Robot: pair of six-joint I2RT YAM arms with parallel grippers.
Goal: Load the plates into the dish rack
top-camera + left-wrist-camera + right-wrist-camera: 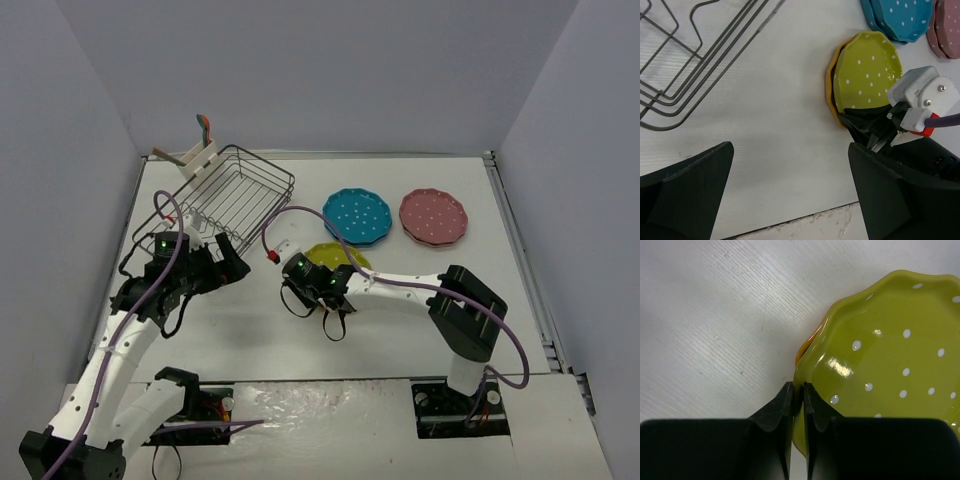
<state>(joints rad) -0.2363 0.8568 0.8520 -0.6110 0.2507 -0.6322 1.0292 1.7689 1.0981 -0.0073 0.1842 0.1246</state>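
My right gripper [798, 390] is shut on the rim of a yellow-green dotted plate [890, 355], which lies on an orange-yellow plate [807, 342] beneath it. In the top view this plate [340, 255] sits mid-table with the right gripper [305, 270] at its near-left edge. A teal blue plate stack [357, 215] and a pink plate stack [433, 216] lie behind it. The dish rack [225, 195] stands at the back left. My left gripper [228, 262] is open and empty just in front of the rack; its wrist view shows the yellow-green plate [867, 70] to its right.
A white utensil caddy [190, 157] with a striped item sits at the rack's far left corner. The rack's wire rim [690, 75] fills the upper left of the left wrist view. Grey walls enclose the table on three sides. The table's near edge [805, 220] is close below the left gripper.
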